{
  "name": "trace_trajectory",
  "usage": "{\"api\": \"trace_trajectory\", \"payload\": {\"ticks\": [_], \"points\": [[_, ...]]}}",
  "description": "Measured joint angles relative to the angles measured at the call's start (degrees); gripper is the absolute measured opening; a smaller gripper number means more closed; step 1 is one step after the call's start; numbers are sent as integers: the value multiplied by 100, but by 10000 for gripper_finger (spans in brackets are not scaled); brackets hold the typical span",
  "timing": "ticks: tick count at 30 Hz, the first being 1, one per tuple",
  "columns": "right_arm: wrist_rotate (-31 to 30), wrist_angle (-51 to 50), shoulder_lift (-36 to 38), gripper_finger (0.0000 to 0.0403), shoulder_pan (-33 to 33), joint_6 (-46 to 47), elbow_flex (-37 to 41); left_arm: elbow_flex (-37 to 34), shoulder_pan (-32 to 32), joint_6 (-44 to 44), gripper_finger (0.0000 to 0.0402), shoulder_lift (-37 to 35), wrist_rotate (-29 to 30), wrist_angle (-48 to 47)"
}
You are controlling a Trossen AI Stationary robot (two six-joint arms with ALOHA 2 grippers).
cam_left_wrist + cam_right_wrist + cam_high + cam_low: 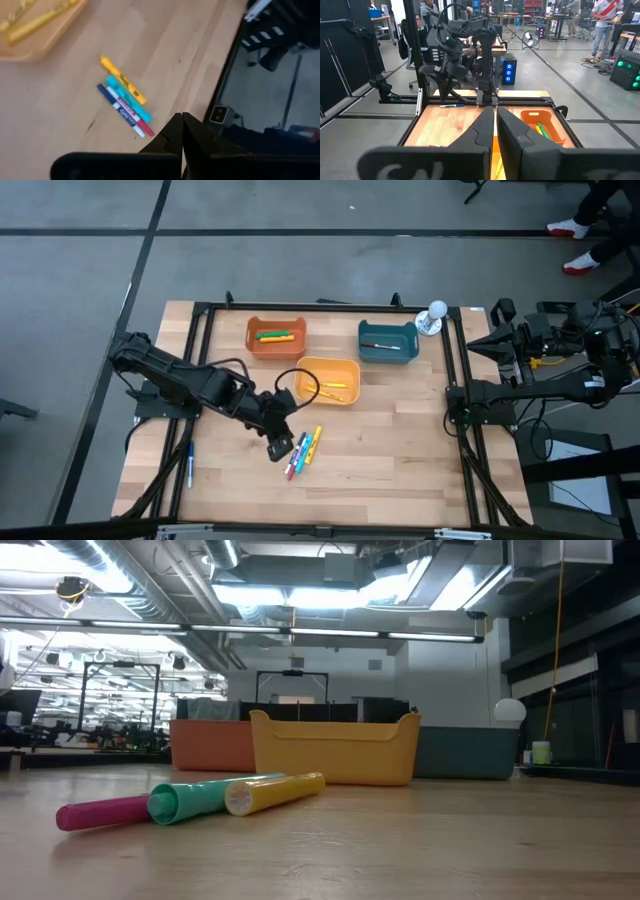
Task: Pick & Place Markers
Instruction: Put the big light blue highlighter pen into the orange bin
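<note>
orange bin [276, 337], yellow bin [328, 381], teal bin [388, 341]

Grey floor [300, 270] with dark lines, ceiling strip lights [330, 635], distant desks [560, 20]

Coloured markers [303, 450] lying bunched side by side on table

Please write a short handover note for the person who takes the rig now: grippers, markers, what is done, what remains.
Left gripper: shut, empty, above the table beside the loose markers.
Right gripper: shut, empty, waiting at the table's right edge.
Done: markers already lie in the orange bin, yellow bin and teal bin.
Left: the loose cluster of about four near the table's front, plus one blue marker at the left edge.
</note>
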State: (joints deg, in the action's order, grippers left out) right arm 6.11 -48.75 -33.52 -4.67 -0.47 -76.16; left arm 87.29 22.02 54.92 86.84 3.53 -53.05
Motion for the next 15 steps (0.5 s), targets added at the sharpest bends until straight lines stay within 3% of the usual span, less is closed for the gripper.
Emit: {"api": "trace_trajectory", "payload": {"ticks": [15], "points": [[-2,0,0,23,-2,2,2,0,-63,1051,1,638,206,229]]}}
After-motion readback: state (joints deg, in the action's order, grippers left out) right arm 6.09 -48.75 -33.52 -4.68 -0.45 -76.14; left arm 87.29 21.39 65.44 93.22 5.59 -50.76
